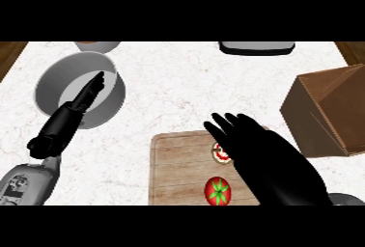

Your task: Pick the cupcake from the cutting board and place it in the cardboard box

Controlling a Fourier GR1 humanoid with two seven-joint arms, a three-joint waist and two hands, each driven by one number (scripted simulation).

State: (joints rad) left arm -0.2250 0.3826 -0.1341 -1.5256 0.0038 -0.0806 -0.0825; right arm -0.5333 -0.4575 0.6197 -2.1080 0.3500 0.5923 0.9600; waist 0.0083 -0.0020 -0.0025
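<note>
Near edge, lower left: grey left forearm (28, 182) entering slantwise, angled up and to the right.

Lower right: black right hand (279, 170), large in view, back upward, stretched over the right part of the pale wooden cutting board (175, 164). Fingers (222, 126) straight and slightly apart, pointing away and a little left, tips just past the board's far edge. Curled round nothing.

On the board, nearest: round red tomato with green star-shaped top (218, 190), just left of the right hand. Beyond it: small round cupcake with white wrapper and red top (220, 153), on the board, partly hidden under the hand's left edge. Contact between hand and cupcake: cannot tell.

Mid-left: black left hand (84, 99), seen edge-on, fingers straight and together, pointing away over the round grey metal pot (47, 82) on the white marble counter (185, 91). Touching the pot or not: cannot tell.

Mid-right: brown cardboard box (321, 116), beside the board, well apart from the cupcake.

Far edge: grey bowl (96, 46) at left, dark flat object (257, 47) at right, both cut off.
</note>
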